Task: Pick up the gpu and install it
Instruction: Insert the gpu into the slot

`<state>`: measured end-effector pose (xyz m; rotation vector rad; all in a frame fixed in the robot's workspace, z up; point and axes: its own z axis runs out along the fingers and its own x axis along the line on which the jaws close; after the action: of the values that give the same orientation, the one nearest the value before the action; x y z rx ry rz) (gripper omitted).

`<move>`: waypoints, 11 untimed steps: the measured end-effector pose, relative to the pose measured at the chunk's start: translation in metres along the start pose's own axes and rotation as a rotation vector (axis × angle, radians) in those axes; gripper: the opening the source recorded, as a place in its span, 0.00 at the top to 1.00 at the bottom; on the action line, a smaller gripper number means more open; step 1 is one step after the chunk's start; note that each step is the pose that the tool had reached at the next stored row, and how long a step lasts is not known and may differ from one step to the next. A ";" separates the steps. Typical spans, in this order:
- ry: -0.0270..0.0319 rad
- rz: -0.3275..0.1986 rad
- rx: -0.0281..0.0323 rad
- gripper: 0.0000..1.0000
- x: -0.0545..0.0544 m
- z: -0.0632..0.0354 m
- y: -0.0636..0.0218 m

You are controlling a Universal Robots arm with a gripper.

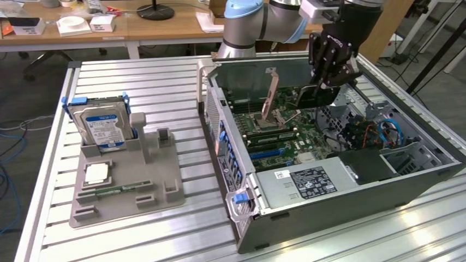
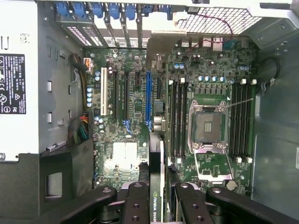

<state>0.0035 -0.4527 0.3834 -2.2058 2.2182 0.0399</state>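
My gripper [image 1: 329, 76] hangs over the open computer case [image 1: 218, 109], above the motherboard's far end. It is shut on the gpu [image 1: 315, 97], a thin dark card that hangs edge-down below the fingers. In the wrist view the gpu [image 2: 157, 158] appears edge-on between the two black fingers [image 2: 136, 198] of the gripper [image 2: 159, 193], with a green label along its top. The card's edge lines up roughly with the long blue expansion slot [image 2: 148, 100] on the motherboard [image 2: 131, 154], and stands above it without touching.
A grey fixture [image 1: 156, 180] on the slatted table at the exterior view's left holds a silver hard drive [image 1: 102, 124], a processor chip [image 1: 96, 173] and a green memory stick [image 1: 117, 190]. Inside the case sit the power supply [image 1: 306, 183], the open processor socket [image 2: 208, 126] and cables [image 1: 386, 131].
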 end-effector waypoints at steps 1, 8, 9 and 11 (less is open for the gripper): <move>0.0000 0.000 0.0000 0.74 0.000 0.0002 0.0000; 0.0000 0.000 0.0000 0.74 0.000 0.0017 0.0000; 0.0000 0.000 0.0000 0.74 0.000 0.0019 0.0000; 0.0000 0.000 0.0000 0.74 0.000 0.0024 0.0000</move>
<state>0.0035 -0.4527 0.3810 -2.2058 2.2181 0.0400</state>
